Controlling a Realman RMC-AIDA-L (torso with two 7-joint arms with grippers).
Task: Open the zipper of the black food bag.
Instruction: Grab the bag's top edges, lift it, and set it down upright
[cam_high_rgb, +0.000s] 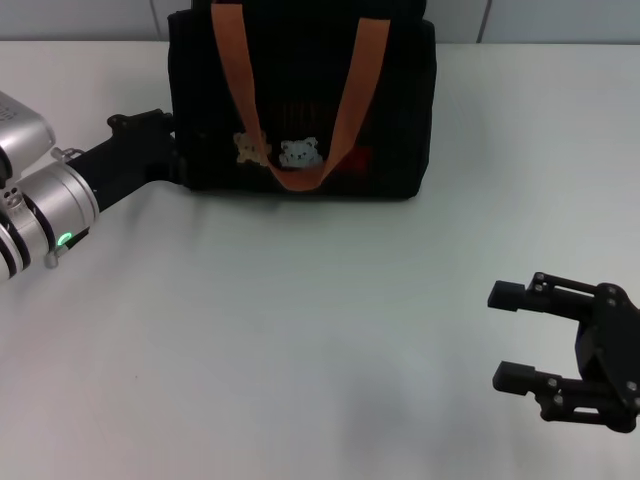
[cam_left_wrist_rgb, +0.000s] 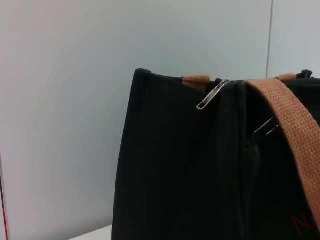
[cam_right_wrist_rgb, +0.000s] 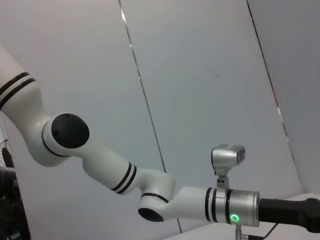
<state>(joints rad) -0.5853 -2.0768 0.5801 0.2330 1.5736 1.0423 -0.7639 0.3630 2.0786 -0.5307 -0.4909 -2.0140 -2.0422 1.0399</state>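
Left gripper (cam_high_rgb: 172, 150) reached in low, at the black food bag (cam_high_rgb: 400, 110)'s left side wall; finger state could not be told. Bag stood at the table (cam_high_rgb: 300, 330)'s far edge, zipper (cam_left_wrist_rgb: 231, 83) along its top with a metal pull (cam_left_wrist_rgb: 212, 95) hanging at that left end. Right gripper (cam_high_rgb: 522, 335) sat well in front of the bag, jaws spread wide, holding nothing
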